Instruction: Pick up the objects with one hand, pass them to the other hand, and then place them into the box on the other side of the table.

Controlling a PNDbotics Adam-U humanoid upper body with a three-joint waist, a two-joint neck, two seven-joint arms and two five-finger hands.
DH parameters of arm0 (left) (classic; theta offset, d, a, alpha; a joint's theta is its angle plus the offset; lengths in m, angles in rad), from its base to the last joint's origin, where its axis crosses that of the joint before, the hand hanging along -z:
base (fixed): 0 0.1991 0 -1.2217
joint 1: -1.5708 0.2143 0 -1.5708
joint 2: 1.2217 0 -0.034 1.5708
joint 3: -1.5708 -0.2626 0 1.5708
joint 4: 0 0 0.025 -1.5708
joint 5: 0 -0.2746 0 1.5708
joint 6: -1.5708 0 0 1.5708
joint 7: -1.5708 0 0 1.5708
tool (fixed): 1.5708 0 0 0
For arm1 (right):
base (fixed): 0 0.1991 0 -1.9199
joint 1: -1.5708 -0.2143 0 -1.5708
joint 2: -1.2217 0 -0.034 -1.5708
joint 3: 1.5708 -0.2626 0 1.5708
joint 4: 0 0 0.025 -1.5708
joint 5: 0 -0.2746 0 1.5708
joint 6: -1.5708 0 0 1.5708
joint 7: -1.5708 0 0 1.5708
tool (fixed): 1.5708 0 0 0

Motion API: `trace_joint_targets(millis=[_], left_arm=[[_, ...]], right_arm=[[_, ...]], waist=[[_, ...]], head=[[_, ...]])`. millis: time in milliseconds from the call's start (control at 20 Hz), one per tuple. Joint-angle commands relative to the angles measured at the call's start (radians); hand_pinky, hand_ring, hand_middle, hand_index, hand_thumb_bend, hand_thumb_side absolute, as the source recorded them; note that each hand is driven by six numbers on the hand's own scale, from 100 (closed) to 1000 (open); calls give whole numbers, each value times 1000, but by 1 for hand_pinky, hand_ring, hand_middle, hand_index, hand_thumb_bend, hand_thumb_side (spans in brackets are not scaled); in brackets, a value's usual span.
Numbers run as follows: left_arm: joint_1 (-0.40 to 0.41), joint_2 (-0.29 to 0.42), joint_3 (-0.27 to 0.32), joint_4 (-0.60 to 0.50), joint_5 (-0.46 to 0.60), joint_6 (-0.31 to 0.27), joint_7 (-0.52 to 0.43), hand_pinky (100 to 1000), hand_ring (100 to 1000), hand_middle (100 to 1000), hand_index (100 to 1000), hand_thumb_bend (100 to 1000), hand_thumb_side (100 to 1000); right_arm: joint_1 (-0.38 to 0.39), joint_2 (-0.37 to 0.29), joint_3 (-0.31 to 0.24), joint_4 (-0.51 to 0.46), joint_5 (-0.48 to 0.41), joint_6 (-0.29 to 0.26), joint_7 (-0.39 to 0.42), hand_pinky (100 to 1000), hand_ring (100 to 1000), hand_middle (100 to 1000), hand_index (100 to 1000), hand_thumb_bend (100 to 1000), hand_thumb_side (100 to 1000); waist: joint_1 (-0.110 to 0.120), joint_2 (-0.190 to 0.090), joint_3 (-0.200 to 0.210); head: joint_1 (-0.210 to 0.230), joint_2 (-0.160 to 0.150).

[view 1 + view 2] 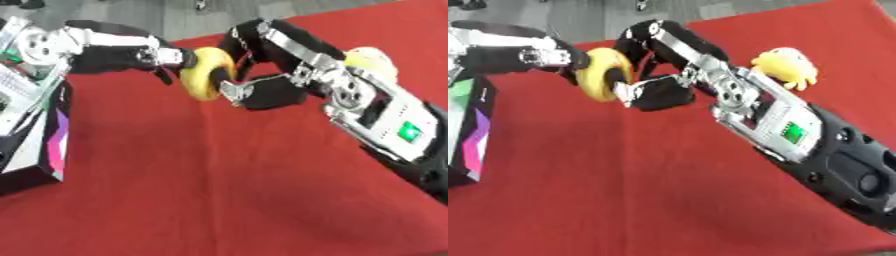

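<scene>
Mid-handover above counter (219,200) — yellow ball (207,73) pinched by right robot hand only, left robot hand (162,57) open beside it. Box (39,145) waiting at 9 o'clock; yellow toy (785,67) unhandled at 2 o'clock — probably next.

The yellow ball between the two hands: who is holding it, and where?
Only the right hand holds the yellow ball, at its right side; the left hand is open at its left side.

Red-clothed table (667,200), a box (35,150) at its left edge, yellow toy (787,66) (partly hidden) far right.
</scene>
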Motion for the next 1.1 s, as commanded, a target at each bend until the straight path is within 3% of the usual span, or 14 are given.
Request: trace_joint_targets(millis=[50,100,250,300,500,950,1100], left_arm=[[-24,5,11,-5,-2,30,-22,885,891,732,736,100,1000],[-23,4,17,-7,8,30,-22,875,881,715,715,100,1000],[-21,3,42,-22,69,32,-3,853,839,646,626,100,691],[-22,5,45,-26,86,35,17,839,821,621,585,100,550],[-22,8,41,-40,102,50,93,811,778,557,471,100,269],[-24,13,35,-82,21,33,188,780,720,481,381,100,246],[-26,14,33,-98,-44,10,209,766,701,467,380,100,212]], right_arm=[[-18,-16,-16,-15,-7,-1,-4,541,613,510,558,100,108],[-17,-17,-16,-15,-6,0,-3,542,614,511,562,100,104],[-16,-18,-13,-15,4,5,8,542,620,524,579,100,116],[-15,-19,-13,-15,10,8,14,545,623,531,588,100,120],[-13,-18,-13,-15,28,17,27,558,637,558,621,100,162],[-11,-17,-13,-15,34,11,33,574,661,591,662,100,294],[-10,-18,-11,-15,34,-1,38,615,718,667,739,100,436]], waist=[[3,-9,2],[3,-8,2],[3,-7,3],[3,-7,2],[3,-6,2],[3,-5,1],[3,-4,1]], head=[[-3,-14],[-3,-14],[-5,-13],[-5,-13],[-4,-13],[-3,-14],[-2,-14]])
